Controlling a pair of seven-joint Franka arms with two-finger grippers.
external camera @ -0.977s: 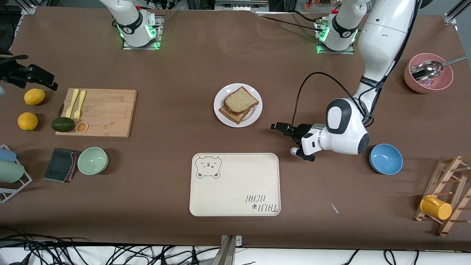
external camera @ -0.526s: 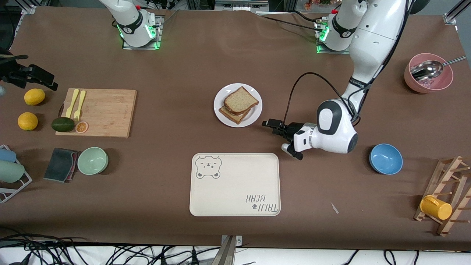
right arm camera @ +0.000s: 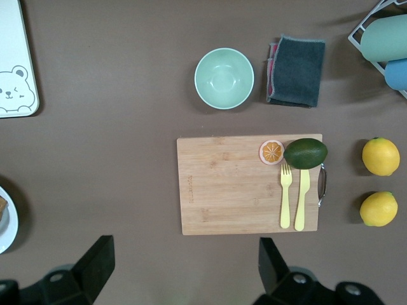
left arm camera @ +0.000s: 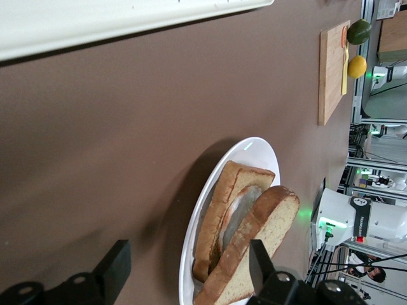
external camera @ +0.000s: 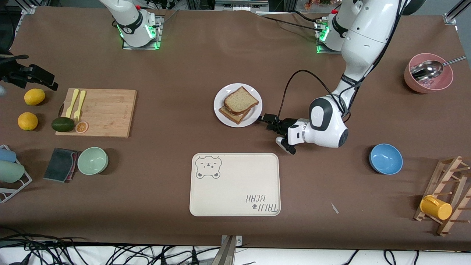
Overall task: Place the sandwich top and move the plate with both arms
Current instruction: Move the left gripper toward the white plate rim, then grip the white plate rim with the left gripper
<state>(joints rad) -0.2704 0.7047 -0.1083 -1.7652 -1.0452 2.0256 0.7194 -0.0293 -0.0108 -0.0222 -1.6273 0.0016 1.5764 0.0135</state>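
Front view: the white plate [external camera: 254, 118] sits mid-tabletop, farther from the front camera than the cream bear tray [external camera: 235, 184]. On it the sandwich top [external camera: 241, 100], a speckled wholemeal slice, lies on the lower slice, slightly askew.

My left end effector [external camera: 265, 119] is low at the plate's rim on the side toward my left arm's end of the tabletop, tilted well off vertical. In the left wrist view its fingers [left arm camera: 114, 270] stand apart with the rim between them; they grip nothing, and I cannot tell whether either one touches the rim. That view shows the two slices edge-on with a pale filling between them.

My right arm waits. The right wrist view shows my right end effector [right arm camera: 184, 264] high over the bamboo cutting board [right arm camera: 235, 184], fingers spread wide and empty. On the board: a yellow fork and knife [right arm camera: 294, 200], an avocado [right arm camera: 305, 153] and an orange slice [right arm camera: 271, 152].

Nearer the front camera than the board are a green bowl [external camera: 92, 160] and a dark folded cloth [external camera: 61, 164]. Two lemons [external camera: 34, 96] lie beside the board. A blue bowl [external camera: 385, 158] sits toward my left arm's end.
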